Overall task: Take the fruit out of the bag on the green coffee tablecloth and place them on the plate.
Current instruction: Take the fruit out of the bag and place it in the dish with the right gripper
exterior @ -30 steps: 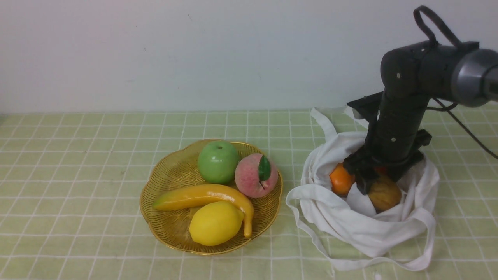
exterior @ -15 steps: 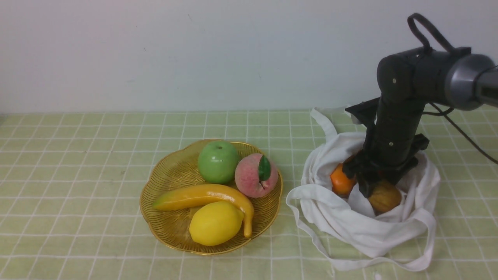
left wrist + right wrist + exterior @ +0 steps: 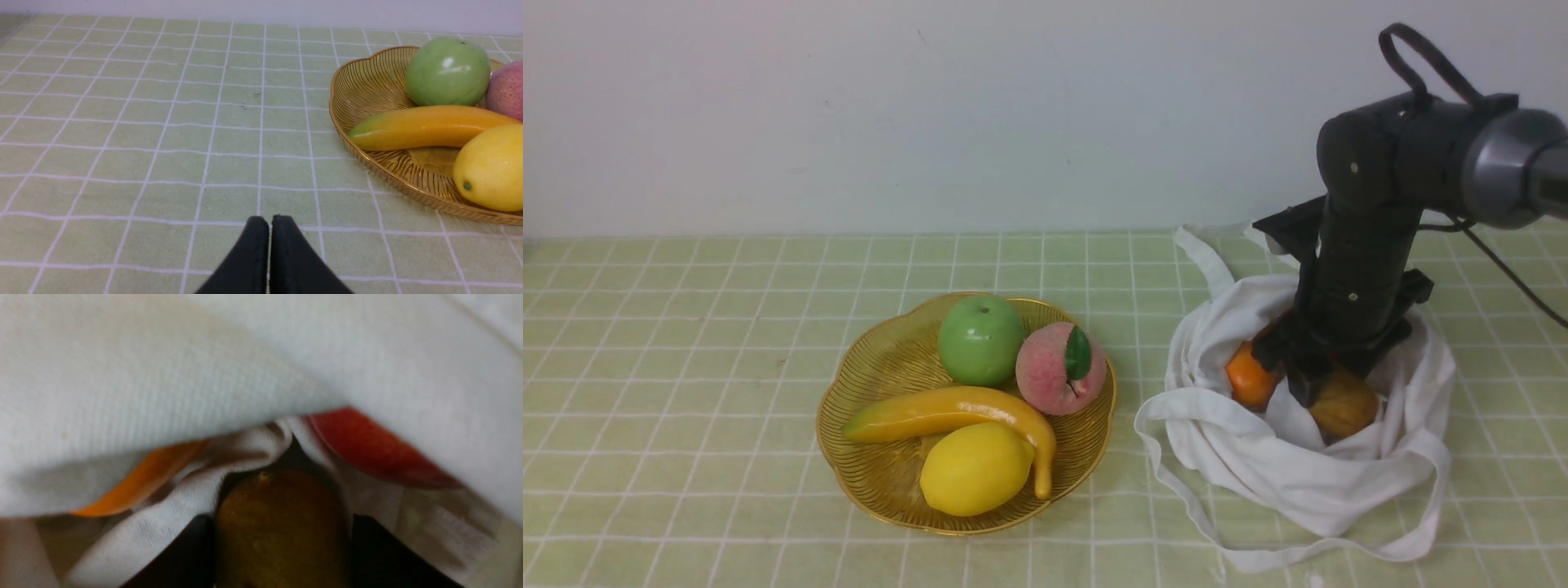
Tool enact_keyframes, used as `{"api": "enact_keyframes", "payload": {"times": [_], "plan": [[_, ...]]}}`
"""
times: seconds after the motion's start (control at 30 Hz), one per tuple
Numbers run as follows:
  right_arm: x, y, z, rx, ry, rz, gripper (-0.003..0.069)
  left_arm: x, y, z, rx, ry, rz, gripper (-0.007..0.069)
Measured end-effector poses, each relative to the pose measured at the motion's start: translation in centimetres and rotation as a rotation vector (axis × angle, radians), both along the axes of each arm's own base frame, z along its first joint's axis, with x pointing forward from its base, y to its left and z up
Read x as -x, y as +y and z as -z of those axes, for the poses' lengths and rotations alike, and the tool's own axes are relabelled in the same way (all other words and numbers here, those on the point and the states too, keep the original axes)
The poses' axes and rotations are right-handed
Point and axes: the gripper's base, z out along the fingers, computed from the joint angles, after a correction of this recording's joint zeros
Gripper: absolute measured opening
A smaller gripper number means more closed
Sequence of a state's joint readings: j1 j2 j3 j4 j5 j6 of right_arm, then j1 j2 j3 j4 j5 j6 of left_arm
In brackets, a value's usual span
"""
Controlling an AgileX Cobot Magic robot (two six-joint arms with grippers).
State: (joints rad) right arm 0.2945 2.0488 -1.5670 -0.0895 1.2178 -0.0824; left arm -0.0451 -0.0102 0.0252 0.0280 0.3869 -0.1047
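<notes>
The white bag [image 3: 1290,474] lies open on the green coffee tablecloth [image 3: 686,367] at the right. My right gripper [image 3: 1313,390] reaches down into it. In the right wrist view the right gripper [image 3: 282,547] has a finger touching each side of the brown kiwi [image 3: 282,522], shut on it. The kiwi [image 3: 1347,406] and the orange fruit [image 3: 1248,380] show in the bag's mouth. The red apple [image 3: 367,453] lies under a fold of cloth, beside the orange fruit [image 3: 139,486]. The golden plate [image 3: 882,367] stands left of the bag. My left gripper [image 3: 269,222] is shut and empty over bare cloth.
The plate [image 3: 367,77] holds a green apple [image 3: 980,339], a pink peach [image 3: 1059,369], a banana [image 3: 956,411] and a lemon [image 3: 974,468]. The bag's straps [image 3: 1339,555] trail toward the table's front edge. A white wall rises behind the table.
My right arm has shifted slightly right inside the bag. The bag and the fruit in it have slid a little to the right with it.
</notes>
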Motion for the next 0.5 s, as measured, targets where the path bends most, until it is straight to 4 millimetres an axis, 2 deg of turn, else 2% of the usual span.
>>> {"api": "enact_keyframes", "payload": {"times": [0.2,0.5], "plan": [[0.1,-0.2,-0.9,0.004,-0.027,0.024,0.039,0.0,0.0,0.0,0.0,0.0,0.0,-0.0008],[0.1,-0.4,-1.2,0.021,-0.043,0.041,0.039,0.0,0.0,0.0,0.0,0.0,0.0,-0.0008]]}}
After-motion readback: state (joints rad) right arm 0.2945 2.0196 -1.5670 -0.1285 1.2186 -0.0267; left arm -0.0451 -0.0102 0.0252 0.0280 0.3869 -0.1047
